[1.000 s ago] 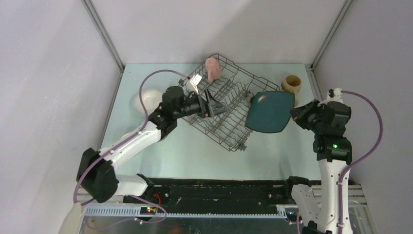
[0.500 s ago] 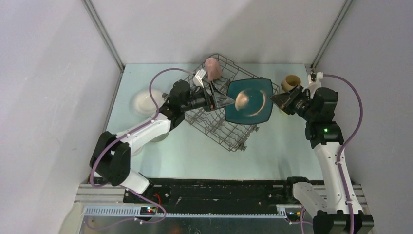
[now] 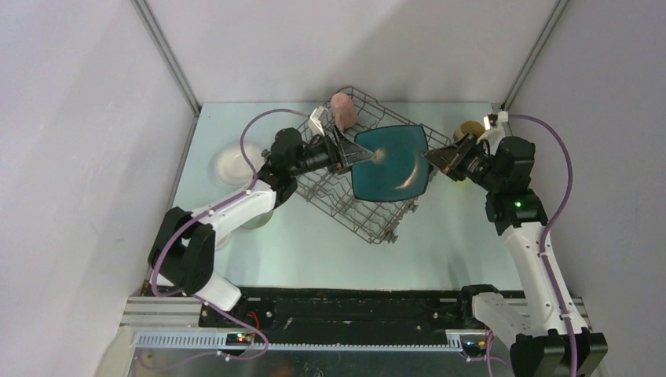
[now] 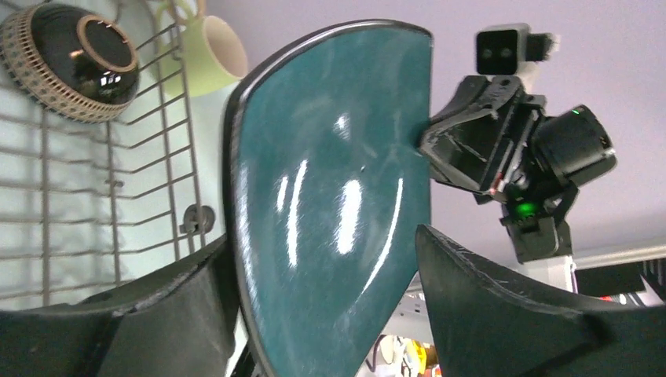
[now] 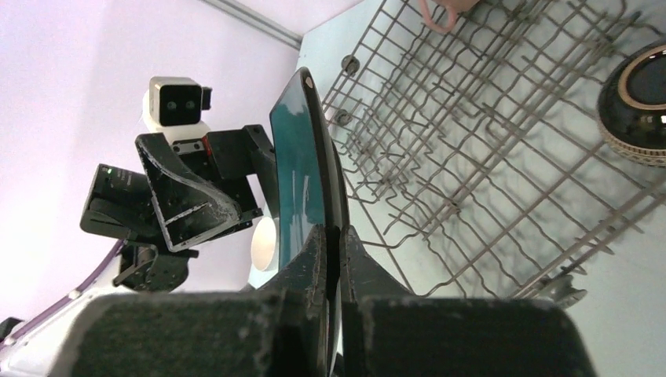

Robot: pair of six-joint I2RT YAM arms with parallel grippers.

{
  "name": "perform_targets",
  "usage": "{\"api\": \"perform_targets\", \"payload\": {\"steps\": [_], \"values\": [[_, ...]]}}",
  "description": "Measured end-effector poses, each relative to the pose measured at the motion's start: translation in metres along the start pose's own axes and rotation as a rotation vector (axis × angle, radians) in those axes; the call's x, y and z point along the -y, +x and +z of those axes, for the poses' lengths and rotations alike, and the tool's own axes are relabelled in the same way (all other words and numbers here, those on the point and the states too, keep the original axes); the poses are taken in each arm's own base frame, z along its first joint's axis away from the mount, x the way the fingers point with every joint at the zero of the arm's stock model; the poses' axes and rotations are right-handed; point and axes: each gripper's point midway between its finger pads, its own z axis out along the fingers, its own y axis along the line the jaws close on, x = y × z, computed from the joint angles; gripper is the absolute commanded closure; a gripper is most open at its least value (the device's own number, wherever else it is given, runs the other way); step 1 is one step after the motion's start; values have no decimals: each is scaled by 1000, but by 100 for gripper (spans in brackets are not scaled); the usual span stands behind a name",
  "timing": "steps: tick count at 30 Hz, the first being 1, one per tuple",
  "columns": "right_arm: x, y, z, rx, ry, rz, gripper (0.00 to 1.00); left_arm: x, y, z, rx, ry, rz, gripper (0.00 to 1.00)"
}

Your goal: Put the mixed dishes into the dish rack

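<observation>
One dark teal square plate (image 3: 390, 163) hangs over the single dish rack (image 3: 345, 200), its right edge pinched in the right pincer (image 3: 429, 159). The left pincer (image 3: 363, 154) is spread, straddling the plate's left edge. One pink mug (image 3: 342, 108) sits in the rack's far corner. The plate has shifted left since half a second ago.

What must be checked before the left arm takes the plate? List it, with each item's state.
1. Grip of the right pincer on the plate, clamped at its rim: ok.
2. Opposite rim of the plate sits between the fingers of the left pincer: ok.
3. The left pincer closed on the plate: not ok, it is open, with a gap on one side.
4. Plate clear of the tines of the rack: ok.
5. Free tine rows in the rack: ok.
</observation>
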Motion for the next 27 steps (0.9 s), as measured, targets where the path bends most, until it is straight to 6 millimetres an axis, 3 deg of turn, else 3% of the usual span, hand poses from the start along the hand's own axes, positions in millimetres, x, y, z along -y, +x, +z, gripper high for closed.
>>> {"api": "perform_targets", "payload": {"steps": [2,4,5,6,7,8,11,14,16,22,27], "values": [[-3,3,4,-15,-15,2,100,6,-1,2,0,45,-17,41],[-6,6,8,-28,-26,5,96,9,0,3,-2,79,-45,90],[-6,6,10,-29,-30,1,91,8,0,4,1,87,-54,95],[-8,5,11,-24,-38,2,79,8,-1,3,-1,109,-83,99],[-5,3,13,-15,-27,-6,69,10,-2,2,-1,132,-90,99],[-5,3,14,-17,-26,2,52,11,-4,1,2,141,-97,100],[-6,-2,16,7,-24,-22,39,5,-7,0,6,142,-99,100],[0,-8,16,33,1,-50,9,-8,-10,-2,7,107,-107,100],[11,-13,15,54,48,-55,3,-22,-14,-4,17,57,-97,100],[46,-23,4,120,222,-110,3,-68,-39,-2,71,-226,55,100],[51,-34,-12,184,283,-195,3,-78,-81,-9,96,-456,304,100]]}}
